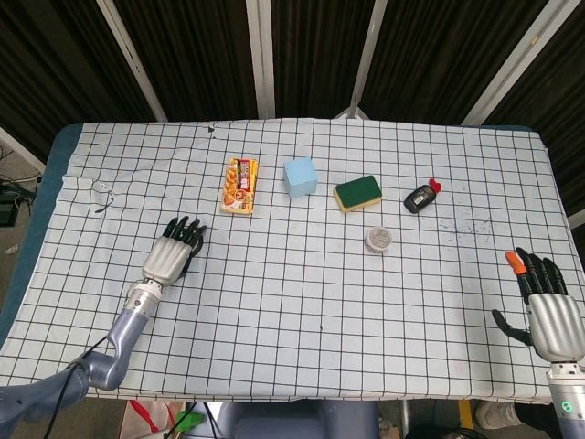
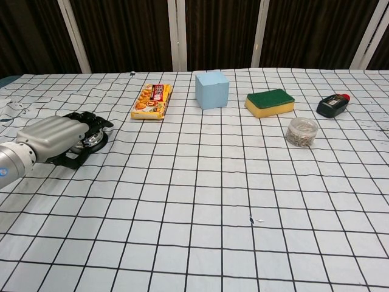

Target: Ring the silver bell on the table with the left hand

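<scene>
Because the task is to ring the silver bell [image 2: 92, 140], we have our left hand [image 2: 58, 139] lying over it, palm down, so that the chest view shows only a sliver of chrome dome and black base under the dark fingers [image 2: 91, 121], and the head view hides the bell under that hand [image 1: 173, 251] altogether. The fingers lie side by side, gently curved over the dome rather than gripping anything; whether they actually press the button on top we cannot tell. We judge this as the striking step itself, the flat palm suiting a downward tap.

Our right hand [image 1: 546, 306] sits well away from the bell at the opposite near corner of the checked tablecloth [image 2: 200, 207], level with fingers apart and holding nothing, parked since the task does not call on it.

Beyond the bell lies the orange snack packet [image 2: 151, 100], nearest of the bystanders. Farther off from the bell come the pale blue cube [image 2: 212, 89], the small clear jar [image 2: 302, 131], the green-topped yellow sponge [image 2: 270, 101] and, farthest, the black red-capped bottle [image 2: 333, 104] on its side.
</scene>
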`<move>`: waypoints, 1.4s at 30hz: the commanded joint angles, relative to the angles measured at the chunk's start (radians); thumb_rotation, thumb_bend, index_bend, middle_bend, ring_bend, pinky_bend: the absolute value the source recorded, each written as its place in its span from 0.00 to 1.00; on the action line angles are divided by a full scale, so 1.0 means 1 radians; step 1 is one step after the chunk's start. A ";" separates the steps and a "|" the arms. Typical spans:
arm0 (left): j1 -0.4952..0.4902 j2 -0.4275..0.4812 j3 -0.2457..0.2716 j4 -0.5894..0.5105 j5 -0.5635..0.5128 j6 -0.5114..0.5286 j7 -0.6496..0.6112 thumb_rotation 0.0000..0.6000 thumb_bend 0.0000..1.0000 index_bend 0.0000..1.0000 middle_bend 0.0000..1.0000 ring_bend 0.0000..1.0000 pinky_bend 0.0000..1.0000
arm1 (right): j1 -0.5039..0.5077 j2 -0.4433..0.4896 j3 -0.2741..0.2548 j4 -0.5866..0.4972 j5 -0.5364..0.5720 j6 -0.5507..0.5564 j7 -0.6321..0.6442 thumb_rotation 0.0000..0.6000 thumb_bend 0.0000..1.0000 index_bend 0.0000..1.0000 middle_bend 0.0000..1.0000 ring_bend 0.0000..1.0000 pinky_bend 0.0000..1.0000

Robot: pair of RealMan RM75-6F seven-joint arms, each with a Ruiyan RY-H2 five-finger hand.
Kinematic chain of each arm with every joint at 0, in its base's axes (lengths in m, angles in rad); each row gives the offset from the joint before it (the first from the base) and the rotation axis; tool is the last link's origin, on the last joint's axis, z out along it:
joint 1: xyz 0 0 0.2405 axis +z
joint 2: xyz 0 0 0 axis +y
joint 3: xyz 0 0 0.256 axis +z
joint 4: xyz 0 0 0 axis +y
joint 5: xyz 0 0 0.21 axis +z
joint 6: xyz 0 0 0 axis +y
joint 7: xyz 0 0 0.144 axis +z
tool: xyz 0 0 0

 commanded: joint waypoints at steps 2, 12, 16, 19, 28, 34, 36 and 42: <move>-0.002 0.029 -0.020 -0.055 0.019 0.067 0.013 1.00 0.87 0.04 0.03 0.00 0.00 | -0.001 0.000 0.000 -0.001 -0.002 0.003 0.000 1.00 0.30 0.08 0.00 0.02 0.00; 0.128 0.328 -0.086 -0.592 0.095 0.430 0.130 1.00 0.87 0.04 0.03 0.00 0.00 | 0.000 0.001 -0.002 -0.003 -0.008 0.003 0.004 1.00 0.30 0.08 0.00 0.02 0.00; 0.231 0.465 -0.040 -0.789 0.089 0.518 0.207 1.00 0.87 0.04 0.03 0.00 0.00 | 0.001 0.000 -0.004 -0.004 -0.011 0.001 0.001 1.00 0.31 0.08 0.00 0.02 0.00; 0.304 0.534 0.028 -0.852 0.099 0.556 0.210 1.00 0.87 0.04 0.03 0.00 0.00 | 0.002 -0.001 -0.005 -0.006 -0.012 0.000 -0.003 1.00 0.30 0.08 0.00 0.02 0.00; 0.423 0.625 0.142 -0.861 0.066 0.554 0.061 1.00 0.87 0.03 0.04 0.00 0.00 | 0.001 -0.002 -0.006 -0.013 -0.010 -0.001 -0.019 1.00 0.30 0.08 0.00 0.02 0.00; 0.463 0.607 0.145 -0.770 0.120 0.606 -0.072 1.00 0.87 0.05 0.04 0.00 0.00 | 0.002 -0.002 -0.006 -0.012 -0.008 -0.005 -0.017 1.00 0.30 0.08 0.00 0.02 0.00; 0.466 0.592 0.126 -0.721 0.169 0.658 -0.112 1.00 0.87 0.05 0.04 0.00 0.00 | 0.003 -0.003 -0.007 -0.010 -0.008 -0.007 -0.017 1.00 0.30 0.08 0.00 0.02 0.00; 0.500 0.567 0.108 -0.647 0.199 0.736 -0.173 1.00 0.87 0.05 0.04 0.00 0.00 | 0.007 -0.005 -0.009 -0.014 -0.012 -0.013 -0.018 1.00 0.30 0.08 0.00 0.02 0.00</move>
